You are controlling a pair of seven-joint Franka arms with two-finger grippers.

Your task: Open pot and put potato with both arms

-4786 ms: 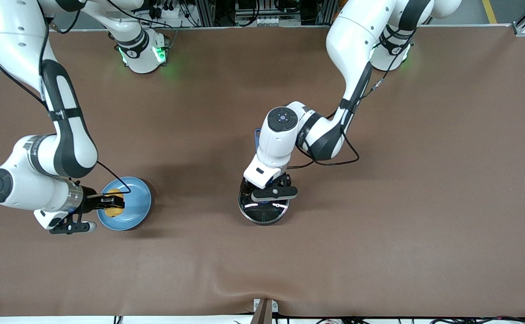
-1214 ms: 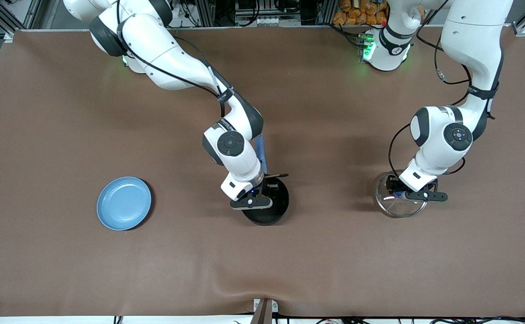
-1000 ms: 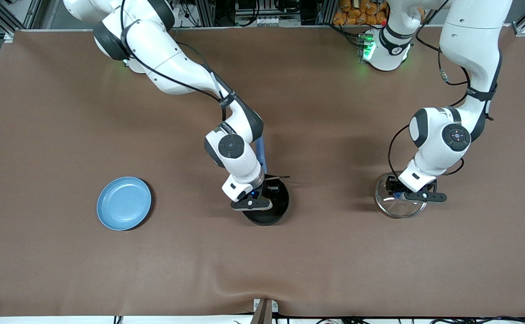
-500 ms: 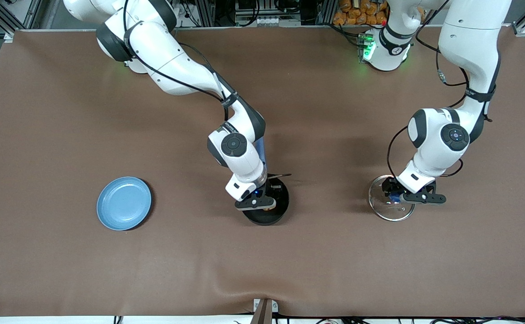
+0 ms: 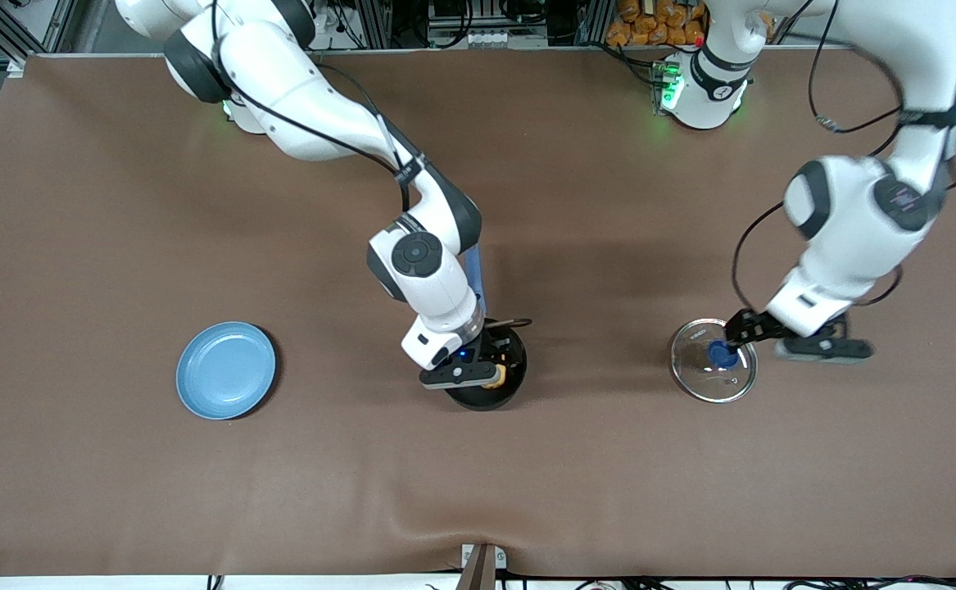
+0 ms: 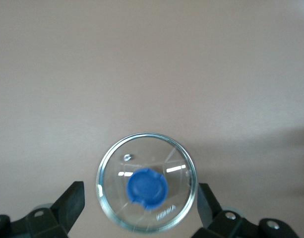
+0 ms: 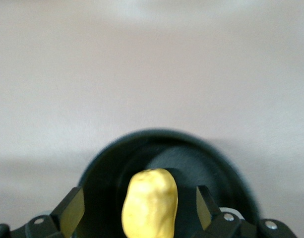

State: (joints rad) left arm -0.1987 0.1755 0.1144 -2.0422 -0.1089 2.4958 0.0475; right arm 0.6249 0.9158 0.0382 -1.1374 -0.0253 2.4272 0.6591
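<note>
The black pot stands mid-table without its lid, its blue handle pointing toward the robots' bases. The yellow potato lies inside it. My right gripper hovers just over the pot, open and empty. In the right wrist view the potato lies in the pot between the spread fingers of my right gripper, touching neither. The glass lid with its blue knob lies on the table toward the left arm's end. My left gripper is open above it. The left wrist view shows the lid below my left gripper.
A light blue plate lies empty on the brown table toward the right arm's end, about level with the pot. A small metal fitting sits at the table edge nearest the front camera.
My left gripper has let go of the lid's knob and risen, shifting toward the left arm's end; the lid stays on the table. My right gripper has opened and the potato now lies in the pot.
</note>
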